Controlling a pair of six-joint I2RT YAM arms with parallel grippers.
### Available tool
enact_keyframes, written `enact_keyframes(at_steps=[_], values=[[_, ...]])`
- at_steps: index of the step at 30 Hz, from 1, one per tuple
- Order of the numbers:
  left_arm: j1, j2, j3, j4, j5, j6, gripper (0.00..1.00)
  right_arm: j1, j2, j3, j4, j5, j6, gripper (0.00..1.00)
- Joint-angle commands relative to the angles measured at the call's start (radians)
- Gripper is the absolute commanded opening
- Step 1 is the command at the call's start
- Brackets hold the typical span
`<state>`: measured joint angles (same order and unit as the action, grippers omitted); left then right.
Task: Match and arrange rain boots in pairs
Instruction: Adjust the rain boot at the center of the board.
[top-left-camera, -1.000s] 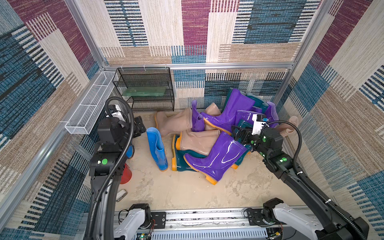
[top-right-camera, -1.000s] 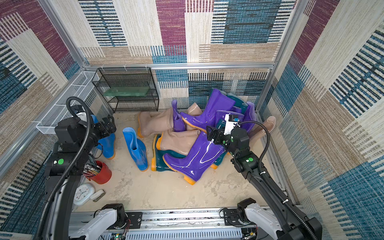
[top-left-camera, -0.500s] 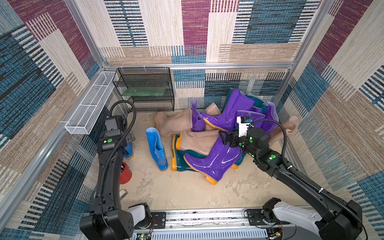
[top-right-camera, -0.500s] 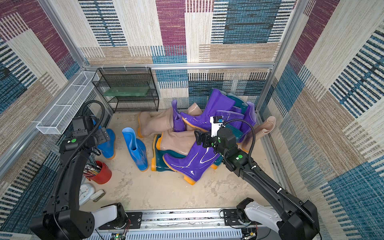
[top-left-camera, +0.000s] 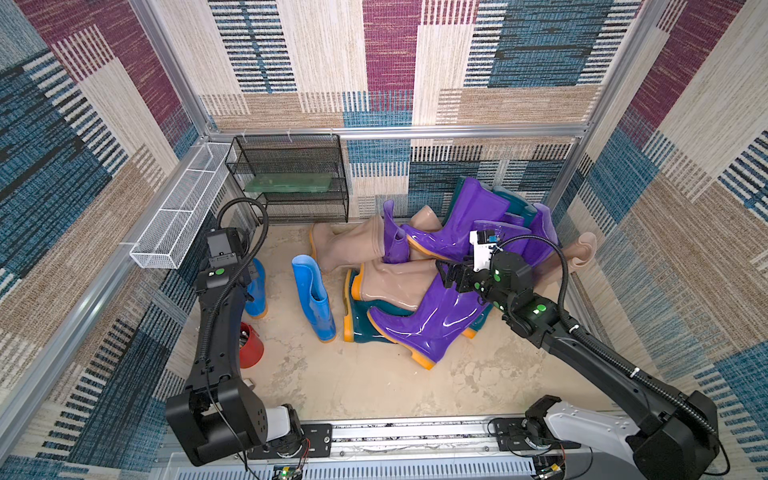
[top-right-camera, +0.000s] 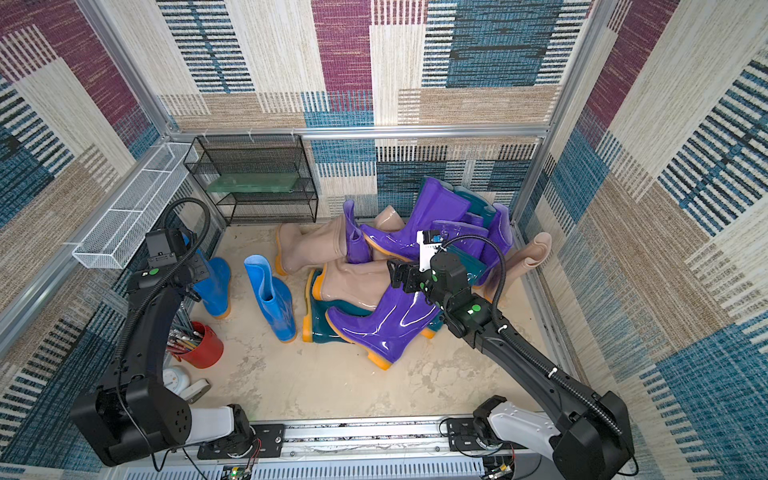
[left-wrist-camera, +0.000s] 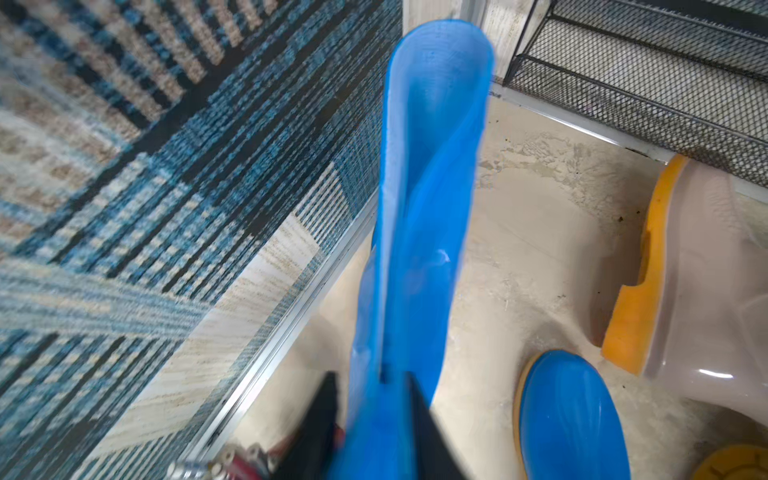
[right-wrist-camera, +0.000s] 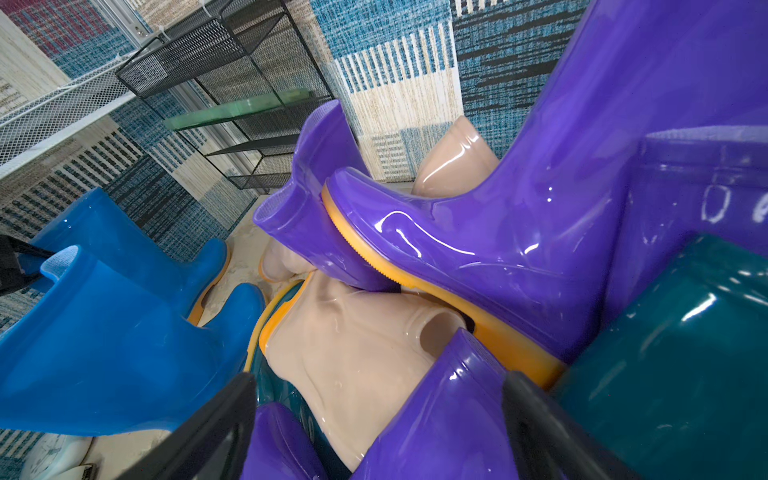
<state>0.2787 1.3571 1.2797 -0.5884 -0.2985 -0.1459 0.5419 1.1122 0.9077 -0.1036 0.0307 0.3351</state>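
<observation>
By the left wall stands a bright blue rain boot (left-wrist-camera: 428, 174) (top-left-camera: 257, 291) (top-right-camera: 214, 286), and my left gripper (left-wrist-camera: 370, 376) is shut on the wall of its shaft. A second blue boot (top-left-camera: 313, 299) (top-right-camera: 270, 299) stands upright beside it. To the right, purple, beige and dark teal boots lie in a heap. My right gripper (right-wrist-camera: 379, 376) (top-left-camera: 451, 274) (top-right-camera: 399, 276) is open, with its fingers on either side of the shaft of the front purple boot (right-wrist-camera: 449, 415) (top-left-camera: 432, 324) (top-right-camera: 390, 328). That boot rests on a beige boot (right-wrist-camera: 357, 353) (top-left-camera: 395, 282) and a teal one (top-left-camera: 357, 320).
A black mesh rack (top-left-camera: 291, 178) stands against the back wall, and a white wire basket (top-left-camera: 178, 212) hangs on the left wall. A red cup (top-right-camera: 201, 345) of pens and a small clock (top-right-camera: 176, 380) sit at the front left. Bare floor (top-left-camera: 374, 382) lies in front of the heap.
My left gripper has come down onto the blue boot by the wall and shut on its shaft. My right gripper has moved left over the front purple boot's shaft.
</observation>
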Motion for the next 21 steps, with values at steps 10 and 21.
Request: enact_keyframes(at_steps=[10, 21], values=[[-0.036, 0.114, 0.161, -0.004, 0.244, 0.108, 0.0, -0.006, -0.008, -0.023, 0.032, 0.041, -0.007, 0.96], [-0.096, 0.209, 0.325, 0.003, 0.2, 0.249, 0.0, -0.025, 0.031, -0.018, 0.04, 0.012, 0.004, 0.97]])
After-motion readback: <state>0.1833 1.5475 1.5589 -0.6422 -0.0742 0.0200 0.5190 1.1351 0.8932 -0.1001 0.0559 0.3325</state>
